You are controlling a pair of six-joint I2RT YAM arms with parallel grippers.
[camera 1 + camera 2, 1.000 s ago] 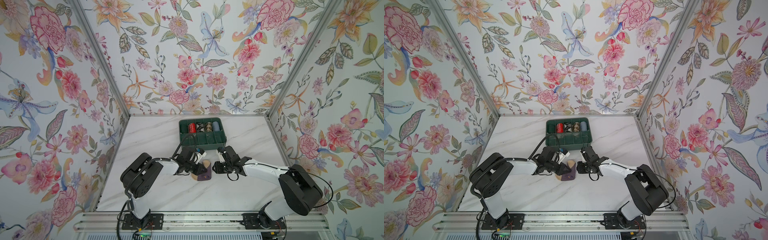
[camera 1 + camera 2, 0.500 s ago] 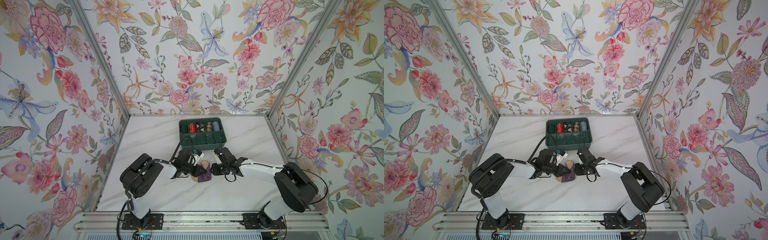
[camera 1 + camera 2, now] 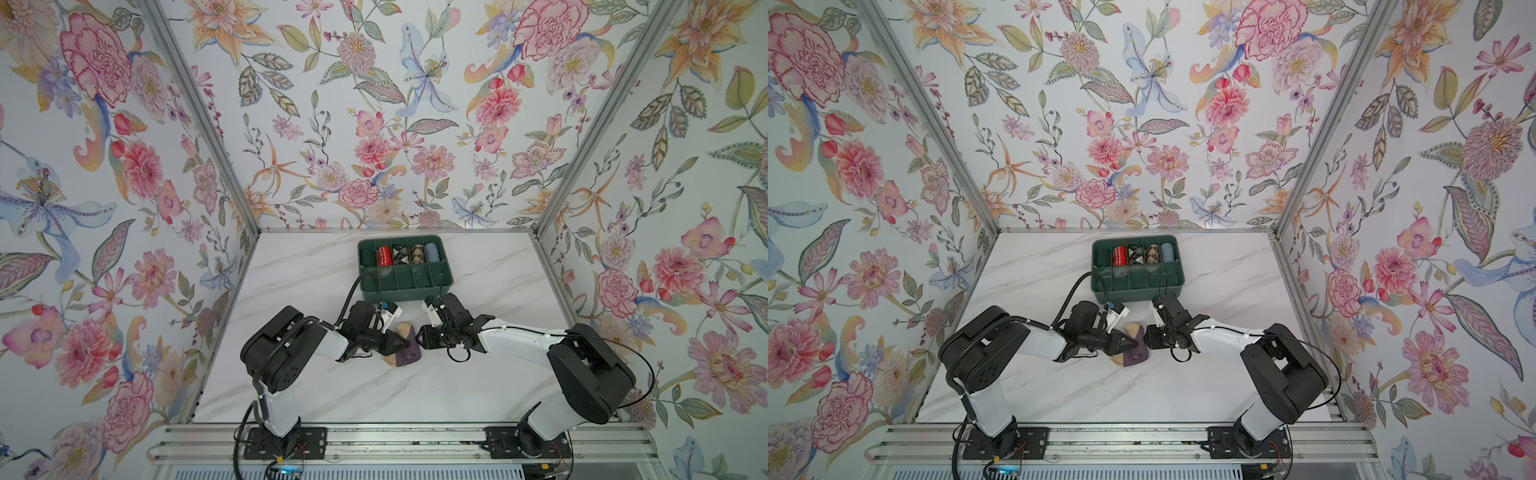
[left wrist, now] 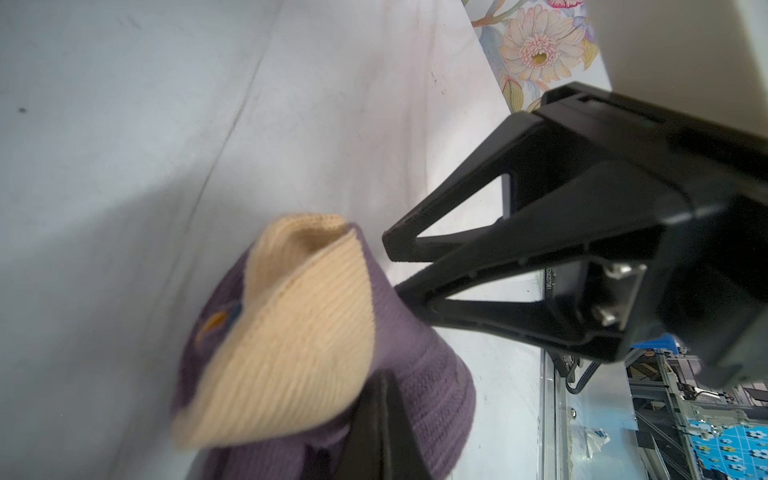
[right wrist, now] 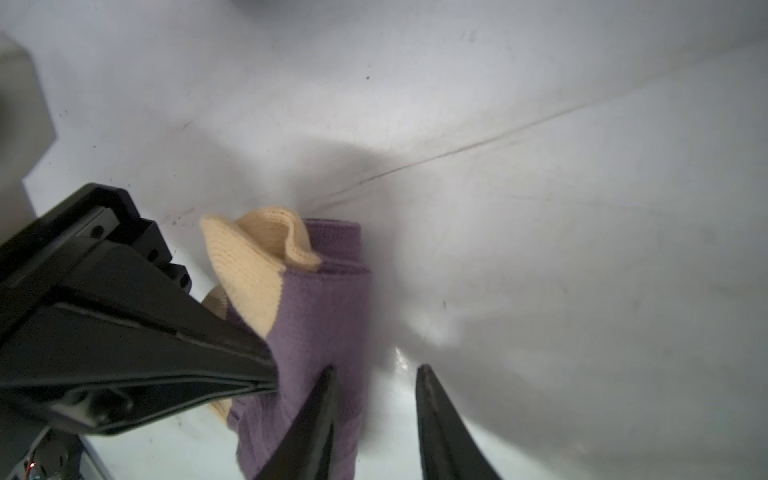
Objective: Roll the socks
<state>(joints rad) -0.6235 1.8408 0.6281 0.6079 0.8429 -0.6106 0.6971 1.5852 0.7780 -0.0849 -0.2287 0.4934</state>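
The socks (image 3: 406, 353) (image 3: 1135, 354) lie bundled on the marble table, dusty purple with tan parts, shown in both top views. My left gripper (image 3: 402, 343) (image 3: 1133, 343) comes in from the left, shut, its tip (image 4: 380, 384) pushed into a purple fold of the socks (image 4: 299, 332). My right gripper (image 3: 419, 340) (image 3: 1147, 337) (image 5: 376, 370) stands partly open at the bundle's right side. One of its fingers (image 5: 324, 399) rests against the purple fabric (image 5: 324, 316); the other is over bare table. The two grippers face each other across the socks.
A dark green divided bin (image 3: 405, 286) (image 3: 1138, 286) stands just behind the grippers, holding a red patterned roll (image 3: 384, 255), two argyle rolls and a light-blue roll (image 3: 431, 252). Flowered walls close in the table on three sides.
My right gripper has slid left, closing in on the socks until a finger meets them. The left gripper and the socks have stayed nearly in place.
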